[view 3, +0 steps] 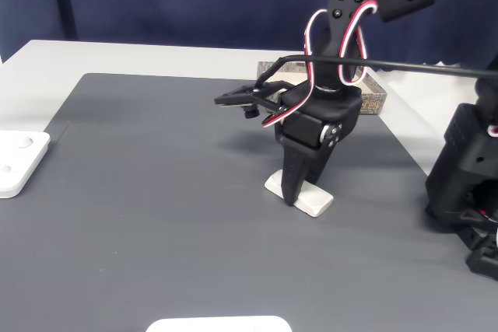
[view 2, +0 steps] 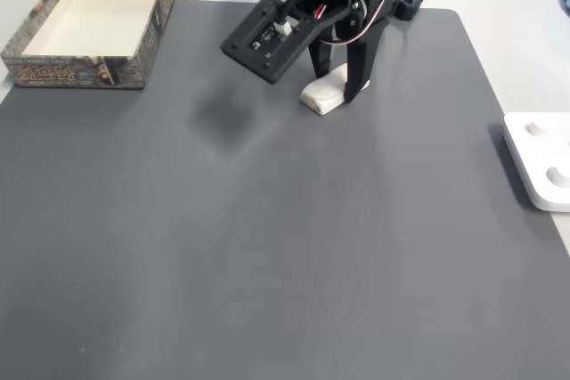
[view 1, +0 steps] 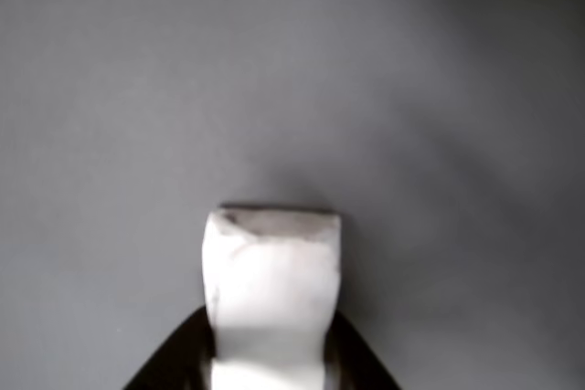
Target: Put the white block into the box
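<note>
Claw fingers straddle the white block, which lies on the grey tabletop; they already pinch it. Keep squeezing evenly across its middle, lift straight up, then carry toward the box, well apart.

White block – grey-smudged end; box – cream inside, brown-speckled rim.

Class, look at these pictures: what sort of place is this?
Probably a hobby or lab workbench: a small arm's gripper over a white block on a grey mat, a box nearby, loose wiring.
</note>
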`<act>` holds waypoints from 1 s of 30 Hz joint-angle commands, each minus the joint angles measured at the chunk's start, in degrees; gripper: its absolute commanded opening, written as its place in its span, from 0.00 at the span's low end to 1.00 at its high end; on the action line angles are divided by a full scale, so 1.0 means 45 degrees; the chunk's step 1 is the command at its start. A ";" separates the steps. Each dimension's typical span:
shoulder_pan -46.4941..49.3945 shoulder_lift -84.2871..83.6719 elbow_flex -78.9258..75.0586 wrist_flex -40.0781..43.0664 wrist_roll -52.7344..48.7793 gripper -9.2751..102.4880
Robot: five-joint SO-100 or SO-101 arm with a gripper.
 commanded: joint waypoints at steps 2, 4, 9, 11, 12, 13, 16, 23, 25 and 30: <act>-0.0195 0.0117 0.0020 -0.0195 0.0039 0.07; -0.0195 0.0254 0.0000 -0.0156 0.0098 0.07; 0.0059 0.1016 -0.0254 0.0273 0.0098 0.07; 0.0273 0.1387 -0.0254 0.0566 0.0137 0.07; 0.0391 0.1582 -0.0293 0.0781 0.0195 0.07; 0.0527 0.1758 -0.0313 0.1016 0.0234 0.07; 0.0781 0.2129 -0.0449 0.1211 0.0195 0.07; 0.1719 0.1758 -0.2754 0.3359 0.1055 0.07; 0.2051 0.1621 -0.3789 0.4336 0.1152 0.07; 0.3301 0.1426 -0.5684 0.5742 0.1855 0.07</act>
